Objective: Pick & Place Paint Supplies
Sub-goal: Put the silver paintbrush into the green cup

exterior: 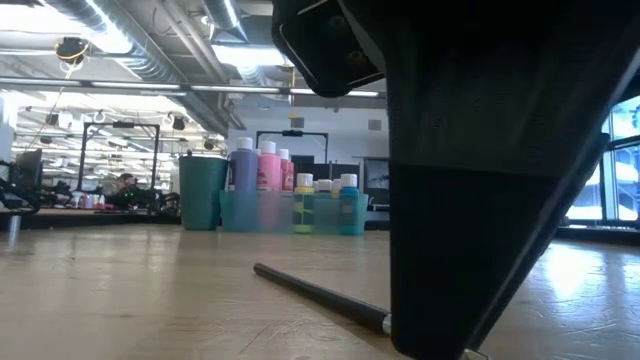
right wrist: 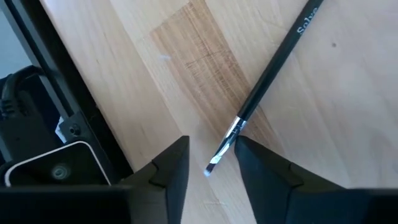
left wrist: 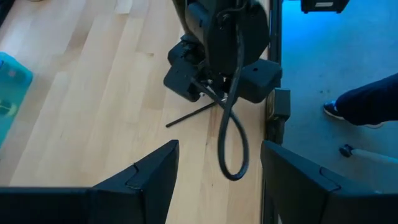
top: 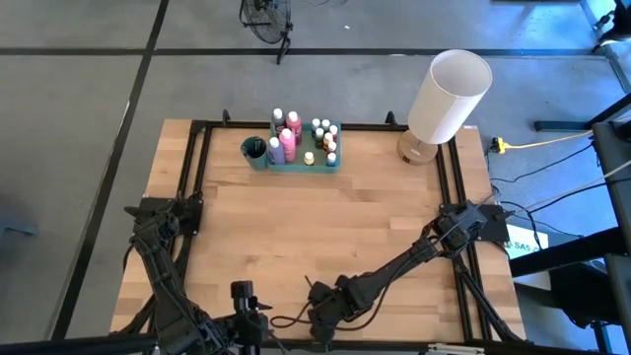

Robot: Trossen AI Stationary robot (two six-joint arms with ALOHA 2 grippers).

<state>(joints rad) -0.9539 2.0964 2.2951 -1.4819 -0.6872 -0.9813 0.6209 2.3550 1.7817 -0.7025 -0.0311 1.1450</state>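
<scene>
- Step in hand, as judged: picking up a loose paintbrush (right wrist: 268,73). It lies flat on the bare wood at the near edge of the table (top: 325,232), well apart from the other supplies.
- Right gripper (right wrist: 211,163): low over the brush's bristle end, fingers part-closed, straddling the ferrule and tip. I cannot tell whether the pads touch the brush; it rests on the wood, not lifted.
- Left gripper (left wrist: 217,171): waiting at the near edge, left of the right one, fingers spread, nothing between them.
- Paint bottles (top: 287,138) stand in the green tray (top: 335,163) at the far side, with a teal cup (top: 254,152) just beside it.
- Next move, as judged: complete the pinch, lift clear, carry the brush across to the tray or cup.
- Edges: the black frame rail (right wrist: 43,68) runs close beside the right gripper; the grasp is at the brush's very tip, so it may droop or slip.
- Open room: wide bare wood between brush and tray. The white lamp (top: 449,94) stands at the far right corner, off the direct line.
</scene>
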